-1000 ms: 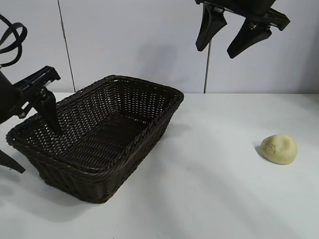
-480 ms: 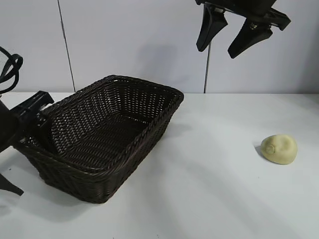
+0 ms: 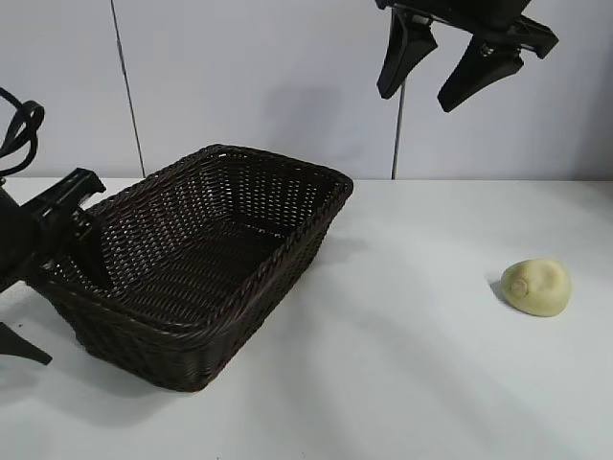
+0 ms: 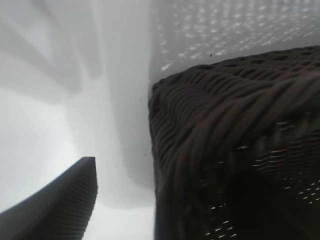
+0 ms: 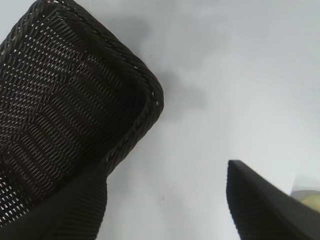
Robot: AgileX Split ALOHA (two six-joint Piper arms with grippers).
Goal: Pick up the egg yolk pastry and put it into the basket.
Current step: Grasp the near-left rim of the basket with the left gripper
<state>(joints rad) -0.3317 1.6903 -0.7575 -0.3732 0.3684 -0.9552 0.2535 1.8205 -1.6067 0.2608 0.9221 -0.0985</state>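
Note:
The egg yolk pastry (image 3: 536, 286), a small pale yellow bun, lies on the white table at the right, well apart from the basket; a sliver of it (image 5: 310, 200) shows past one finger in the right wrist view. The dark wicker basket (image 3: 287, 244) stands at centre left. My left gripper (image 3: 72, 321) is open and straddles its left end wall (image 4: 225, 125), one finger inside, the other finger (image 4: 65, 200) outside over the table. My right gripper (image 3: 414, 101) hangs open and empty, high above the table between basket and pastry (image 5: 165, 175).
The white table (image 3: 402, 364) stretches bare between the basket and the pastry. A pale wall with two vertical seams stands behind. The basket's rim corner (image 5: 150, 95) lies below the right gripper.
My left gripper has dropped lower over the basket's end wall, nudging that end slightly. The right gripper and the pastry have stayed put.

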